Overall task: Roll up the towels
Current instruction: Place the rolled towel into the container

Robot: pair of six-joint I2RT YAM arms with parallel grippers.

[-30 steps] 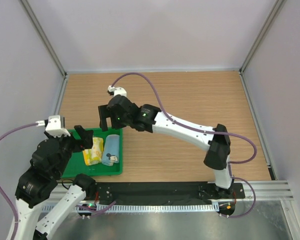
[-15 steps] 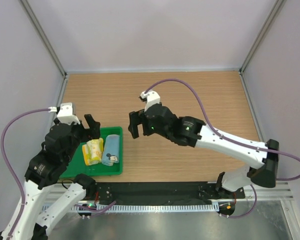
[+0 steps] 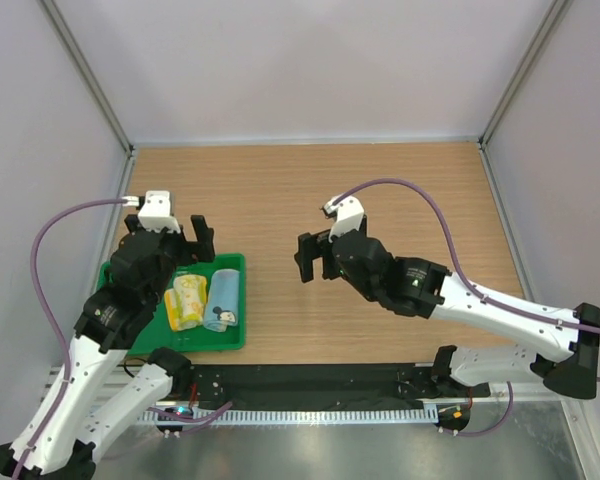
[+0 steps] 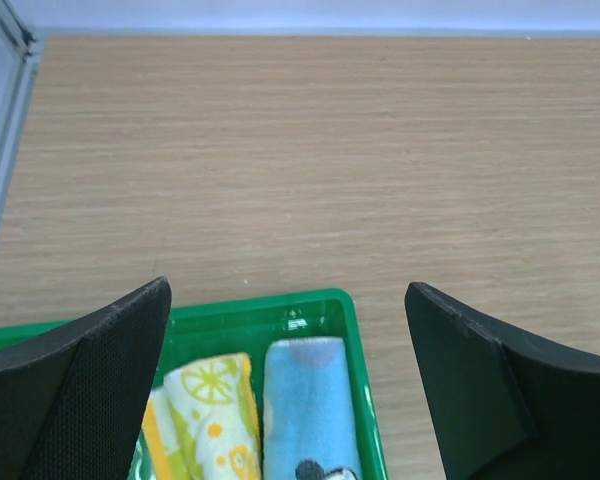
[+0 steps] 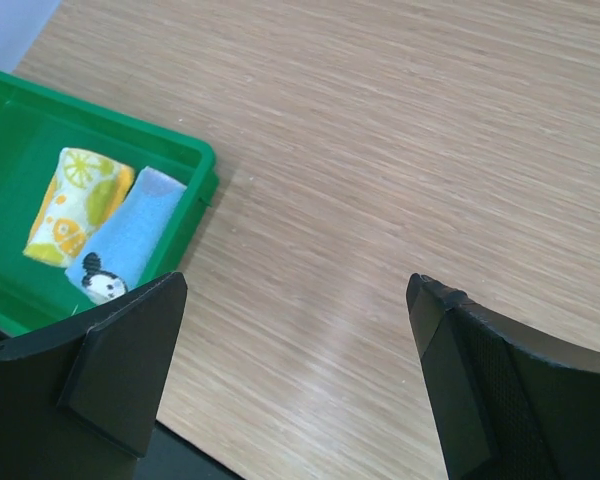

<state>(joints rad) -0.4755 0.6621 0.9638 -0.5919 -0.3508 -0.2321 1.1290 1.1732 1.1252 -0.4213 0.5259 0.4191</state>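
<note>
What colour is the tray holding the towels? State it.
Bright green; the tray shows best in the right wrist view.

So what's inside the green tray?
Two rolled towels, side by side: a yellow printed towel and a light blue towel. The tray floor under them is covered; the left arm hides its left part.

Table [image 3: 400, 190]: wood-grain, smooth, matt with faint sheen. Tray [image 4: 280, 303]: green plastic, glossy. Yellow towel [image 3: 185, 303], blue towel [image 3: 222, 298]: soft cloth, fine nap. Left fingers [image 4: 90, 385]: black, matt, finely textured. Rail [image 3: 330, 412] at 6 o'clock: bare metal.
</note>
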